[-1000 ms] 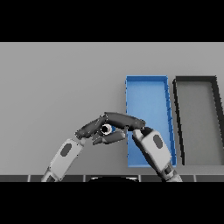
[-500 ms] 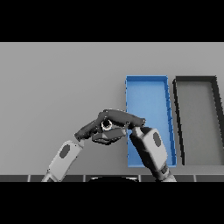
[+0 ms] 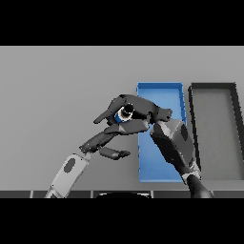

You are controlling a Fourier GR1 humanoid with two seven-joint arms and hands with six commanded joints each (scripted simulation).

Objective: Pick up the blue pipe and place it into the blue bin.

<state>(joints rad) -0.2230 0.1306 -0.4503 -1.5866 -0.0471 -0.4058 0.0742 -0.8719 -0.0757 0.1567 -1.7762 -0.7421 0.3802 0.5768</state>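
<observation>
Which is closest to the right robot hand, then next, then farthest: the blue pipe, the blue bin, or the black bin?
1. Blue pipe: held in the right robot hand.
2. Blue bin: just beside it, to the right.
3. Black bin: farthest right.

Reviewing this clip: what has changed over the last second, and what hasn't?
The right hand, curled round the blue pipe, has drawn it forward, away from the left hand, edging toward the blue bin. The left hand has stayed below the pipe, but its fingers have opened away from it. The blue bin and dark bin have not moved.
</observation>
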